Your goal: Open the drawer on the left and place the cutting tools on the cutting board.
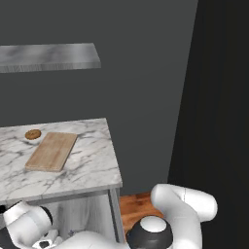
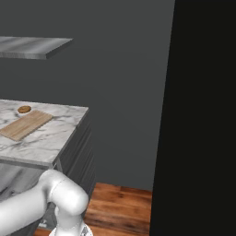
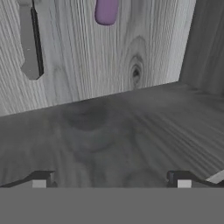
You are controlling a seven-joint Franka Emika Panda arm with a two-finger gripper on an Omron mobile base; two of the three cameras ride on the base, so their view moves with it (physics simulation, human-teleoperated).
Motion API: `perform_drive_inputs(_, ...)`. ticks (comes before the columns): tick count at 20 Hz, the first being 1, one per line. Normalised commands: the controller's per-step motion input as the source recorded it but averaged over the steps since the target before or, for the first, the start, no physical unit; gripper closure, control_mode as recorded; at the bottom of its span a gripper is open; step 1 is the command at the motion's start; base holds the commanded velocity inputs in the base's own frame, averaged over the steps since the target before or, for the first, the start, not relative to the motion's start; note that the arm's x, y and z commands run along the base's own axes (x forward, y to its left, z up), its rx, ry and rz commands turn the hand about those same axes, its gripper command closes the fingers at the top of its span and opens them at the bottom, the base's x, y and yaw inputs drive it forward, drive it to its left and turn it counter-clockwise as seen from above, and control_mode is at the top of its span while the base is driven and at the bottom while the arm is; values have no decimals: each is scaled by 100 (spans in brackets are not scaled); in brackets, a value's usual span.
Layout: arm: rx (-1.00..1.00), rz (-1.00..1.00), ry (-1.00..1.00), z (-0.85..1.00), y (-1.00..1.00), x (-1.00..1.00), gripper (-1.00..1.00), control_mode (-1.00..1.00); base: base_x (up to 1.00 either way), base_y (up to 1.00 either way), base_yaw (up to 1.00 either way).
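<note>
Hand view, looking along my gripper [image 3: 111, 181] into the drawer [image 3: 131, 131]: the two dark fingertips stand wide apart at the bottom of the picture with nothing between them, so the hand is open and empty. Ahead of them, across bare wood-grain floor, the rounded purple end of the scissors-like tool [image 3: 106, 11] pokes in from the top edge, slightly left of the gripper's midline, its length running away from me and out of frame. To its left, well apart from it, lies a slim grey, dark-edged bar [image 3: 30, 41], also lengthwise away from the hand and cut off at the top; I take it for the knife, but I cannot rule out a piece of drawer hardware. Judging from this, the next reach has to go forward and a little left, with the fingers closing across the tool's long axis. From the left base view the cutting board [image 1: 52, 151] lies bare on the marble counter [image 1: 92, 168], up above where the arm works, with a small round pastry [image 1: 32, 134] just beyond its far corner. Most of both tools is hidden, the wrist sits at the picture's bottom corner, and how far the drawer stands out I cannot make out.
</note>
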Motion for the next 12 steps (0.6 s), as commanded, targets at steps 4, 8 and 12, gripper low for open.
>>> perform_drive_inputs(4, 0, 6, -11, -14, -8, -8, -100, -100, 0, 0, 0)
perform_drive_inputs(8, 0, 8, -6, -9, -9, -39, -100, -100, 0, 0, 0)
perform_drive_inputs(12, 0, 9, -4, -4, -8, -58, -100, -100, 0, 0, 0)
